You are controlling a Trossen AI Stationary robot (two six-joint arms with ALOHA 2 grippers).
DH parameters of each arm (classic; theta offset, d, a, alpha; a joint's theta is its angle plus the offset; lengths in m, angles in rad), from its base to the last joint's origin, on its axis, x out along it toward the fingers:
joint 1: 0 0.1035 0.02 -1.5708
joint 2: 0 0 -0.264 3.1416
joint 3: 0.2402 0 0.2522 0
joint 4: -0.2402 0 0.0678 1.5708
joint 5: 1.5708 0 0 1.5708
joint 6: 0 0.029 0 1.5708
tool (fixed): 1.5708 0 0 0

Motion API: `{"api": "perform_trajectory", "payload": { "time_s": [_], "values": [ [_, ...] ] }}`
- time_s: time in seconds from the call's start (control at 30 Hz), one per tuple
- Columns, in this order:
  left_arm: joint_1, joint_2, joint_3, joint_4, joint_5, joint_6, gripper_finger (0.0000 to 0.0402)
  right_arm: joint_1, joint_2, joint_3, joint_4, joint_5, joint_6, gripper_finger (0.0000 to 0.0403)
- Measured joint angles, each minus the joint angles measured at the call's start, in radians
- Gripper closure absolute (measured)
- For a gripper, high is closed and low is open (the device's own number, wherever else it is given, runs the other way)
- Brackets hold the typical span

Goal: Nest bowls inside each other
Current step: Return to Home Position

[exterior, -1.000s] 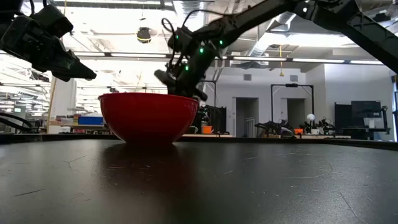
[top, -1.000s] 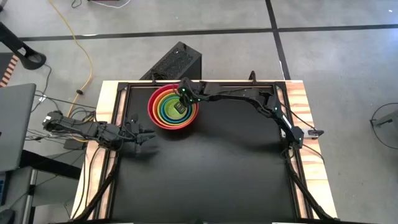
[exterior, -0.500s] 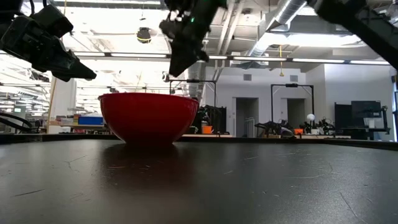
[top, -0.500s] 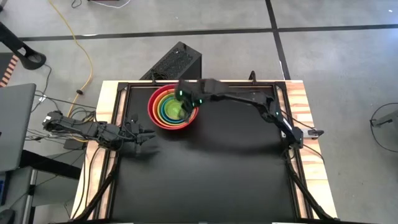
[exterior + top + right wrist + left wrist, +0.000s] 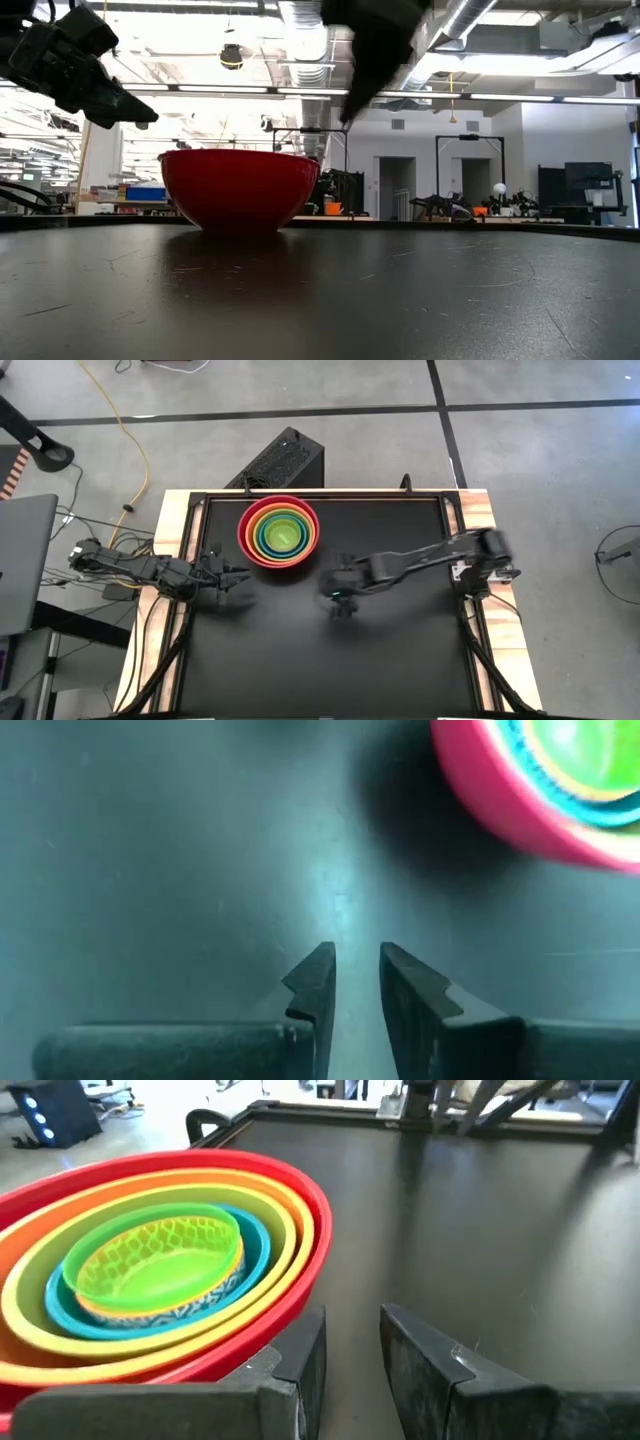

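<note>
The bowls (image 5: 278, 533) stand nested near the table's far edge, left of the middle. The red one (image 5: 238, 188) is outermost and rests on its base; the orange, yellow, green and blue rims sit inside it, and the bright green smallest (image 5: 155, 1265) lies in the centre on a dotted bowl. My right gripper (image 5: 340, 603) hangs open above the bare table, nearer and to the right of the stack, with nothing between its fingers (image 5: 357, 965). My left gripper (image 5: 240, 578) waits open at the table's left side, pointing right, past the near side of the stack (image 5: 352, 1325).
A black box (image 5: 280, 460) stands on the floor beyond the far edge. A black frame rail (image 5: 320, 496) runs round the dark table top (image 5: 330, 660). Cables and a laptop (image 5: 25, 560) lie off the table's left side.
My right gripper has risen out of the bowl stack and swung fast toward the table's near and right side, rolling as it went; it now hangs over the middle of the table. The bowls have stayed in place.
</note>
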Motion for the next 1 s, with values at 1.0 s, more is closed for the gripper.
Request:
{"api": "perform_trajectory", "payload": {
  "time_s": [1.0],
  "values": [
    [0.000,-0.225,-0.159,0.358,0.182,0.098,0.0315,-0.166,-0.992,-1.535,1.567,-0.184,0.011,0.0305]
  ]
}}
